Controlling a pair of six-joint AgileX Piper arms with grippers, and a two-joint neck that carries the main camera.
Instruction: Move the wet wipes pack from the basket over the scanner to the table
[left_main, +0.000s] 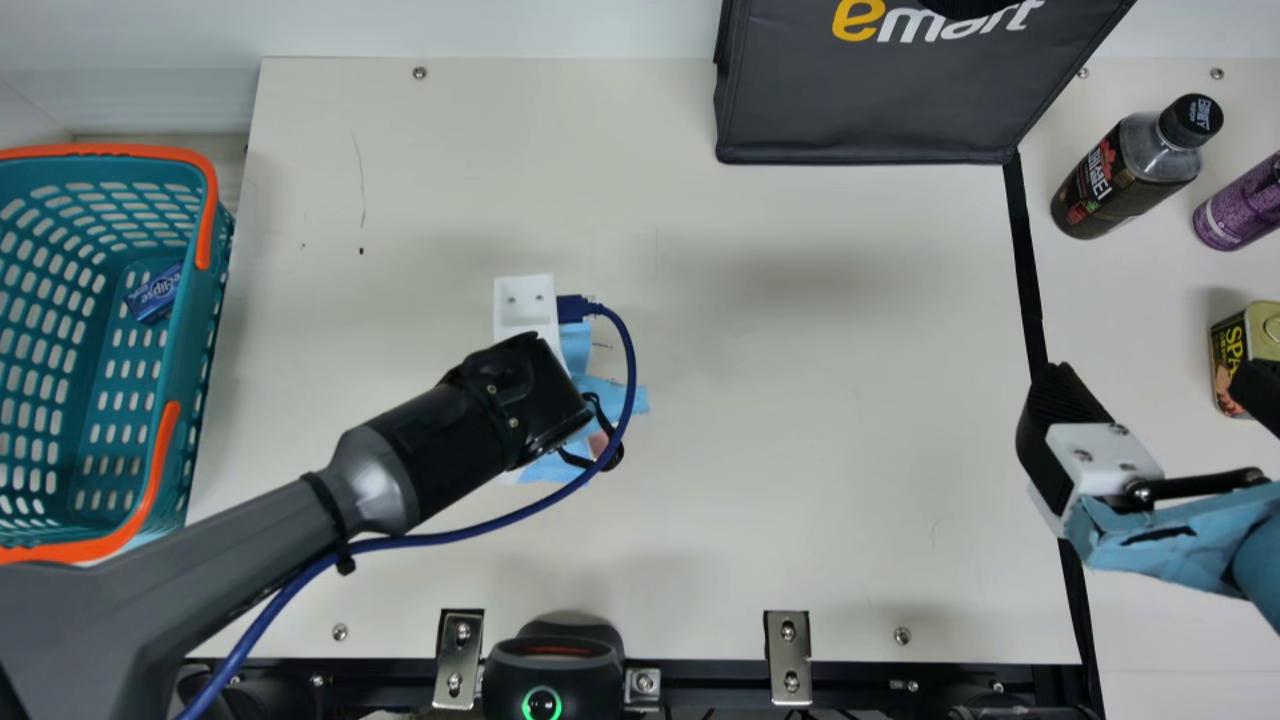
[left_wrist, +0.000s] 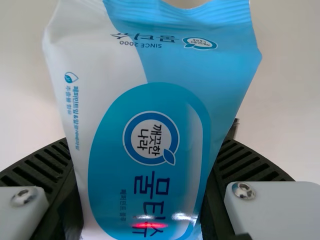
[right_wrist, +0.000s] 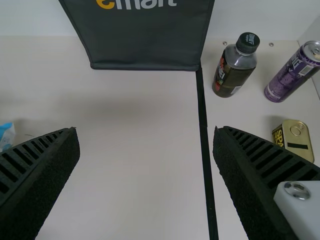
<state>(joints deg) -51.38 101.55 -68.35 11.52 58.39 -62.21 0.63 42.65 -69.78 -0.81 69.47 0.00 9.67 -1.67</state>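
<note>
Wet wipes pack (left_wrist: 150, 125), white and light blue, is past the scanner (left_main: 553, 655), well apart from it, mostly under the left arm in main view; can't tell if it touches the table (left_main: 780, 450). Left gripper (left_main: 525, 305) is clamped on it, ribbed fingers (left_wrist: 42, 162) either side, printed face toward the wrist cam. Red light on that face, low in left wrist view. Green ring lit on the scanner. Blue cable (left_main: 632, 370) loops beside the pack and along the left arm. Teal basket (left_main: 175, 400), orange handles, sits left of the scanner and farther out, small blue packet (left_main: 155, 294) inside. Right gripper (left_main: 1158, 372) is well right of the scanner and past it, fingers spread wide, released. Black tape strip (left_main: 1025, 260) runs down the scanner's right side, well apart. Black bag (left_main: 860, 100) is far beyond the scanner, to the right. Farther right of the scanner, across the tape: dark-capped bottle (left_main: 1120, 185), purple can (left_main: 1240, 208), yellow-and-black tin (left_main: 1262, 330), the tin nearest the scanner's end.
</note>
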